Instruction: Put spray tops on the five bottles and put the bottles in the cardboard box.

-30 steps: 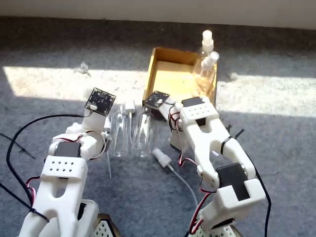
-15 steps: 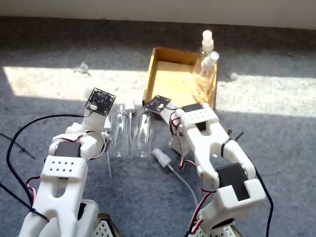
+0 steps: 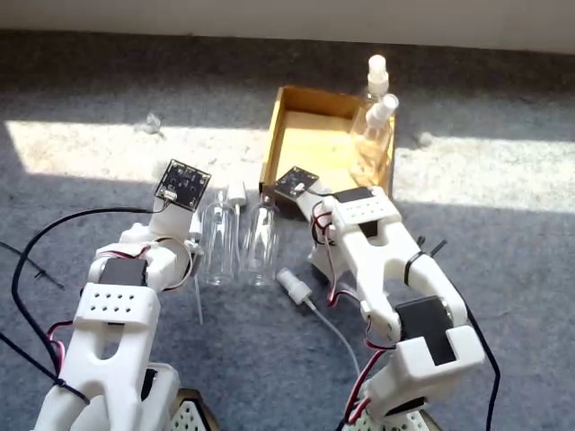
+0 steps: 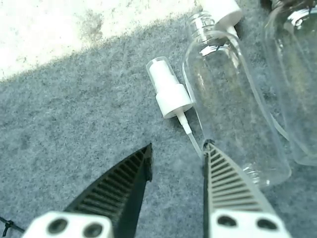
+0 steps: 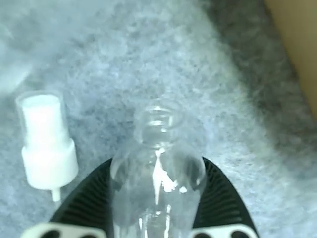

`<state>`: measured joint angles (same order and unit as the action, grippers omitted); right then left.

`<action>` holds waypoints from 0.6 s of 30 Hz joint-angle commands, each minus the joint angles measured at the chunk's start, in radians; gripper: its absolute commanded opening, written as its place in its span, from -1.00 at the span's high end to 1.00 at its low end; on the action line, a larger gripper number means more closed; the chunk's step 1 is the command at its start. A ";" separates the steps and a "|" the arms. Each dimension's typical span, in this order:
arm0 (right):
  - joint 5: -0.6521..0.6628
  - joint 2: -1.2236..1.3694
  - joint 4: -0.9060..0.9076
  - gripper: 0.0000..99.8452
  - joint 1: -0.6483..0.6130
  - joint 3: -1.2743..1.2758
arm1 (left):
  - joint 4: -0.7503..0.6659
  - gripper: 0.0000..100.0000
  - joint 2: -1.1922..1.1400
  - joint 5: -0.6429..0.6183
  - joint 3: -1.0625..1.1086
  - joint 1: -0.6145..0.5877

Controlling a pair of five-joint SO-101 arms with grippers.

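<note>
Two clear uncapped bottles lie side by side on the grey carpet, one [image 3: 218, 238] by the left arm and one [image 3: 260, 238] by the right arm. My left gripper [image 4: 176, 148] hangs open just above the carpet, with a loose white spray top [image 4: 171, 94] ahead of it beside the left bottle [image 4: 233, 104]. My right gripper [image 5: 157, 163] is shut on the shoulders of a third bottle [image 5: 158, 148], whose open neck points away. A second spray top [image 5: 47, 144] lies beside that bottle. The cardboard box [image 3: 296, 112] holds two capped bottles [image 3: 373, 126].
A third spray top [image 3: 294, 287] with a long tube lies on the carpet between the arms. Black cables [image 3: 36, 242] trail at the left. A small clear piece [image 3: 151, 123] lies far left of the box. Sunlight crosses the carpet.
The right arm's wrist has turned and shifted slightly to the right over its bottle. The left arm and the bottles have kept still.
</note>
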<state>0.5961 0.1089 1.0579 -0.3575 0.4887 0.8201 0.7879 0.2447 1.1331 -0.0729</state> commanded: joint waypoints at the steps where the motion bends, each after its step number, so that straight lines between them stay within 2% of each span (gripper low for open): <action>1: -0.015 -0.108 0.016 0.97 0.048 0.018 | -0.009 0.67 -0.001 -0.005 -0.005 0.013; 6: -0.048 -0.352 0.021 0.97 0.085 0.148 | 0.015 0.67 0.007 -0.005 -0.027 0.015; 9: -0.015 -0.470 0.021 0.97 0.088 0.228 | 0.164 0.67 0.007 -0.005 -0.110 0.041; 11: 0.025 -0.512 0.021 0.97 0.104 0.278 | 0.287 0.67 0.005 -0.003 -0.171 0.124; 13: -0.011 -0.516 0.021 0.97 0.133 0.312 | 0.368 0.67 0.004 -0.003 -0.217 0.251; 16: -0.130 -0.496 0.021 0.97 0.177 0.335 | 0.400 0.67 -0.001 -0.011 -0.260 0.423; 18: -0.183 -0.478 0.021 0.97 0.186 0.338 | 0.399 0.67 -0.004 -0.038 -0.278 0.492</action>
<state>0.4856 -0.3621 1.0764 -0.1918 0.8293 1.1991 0.7879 0.2447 0.9367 0.2478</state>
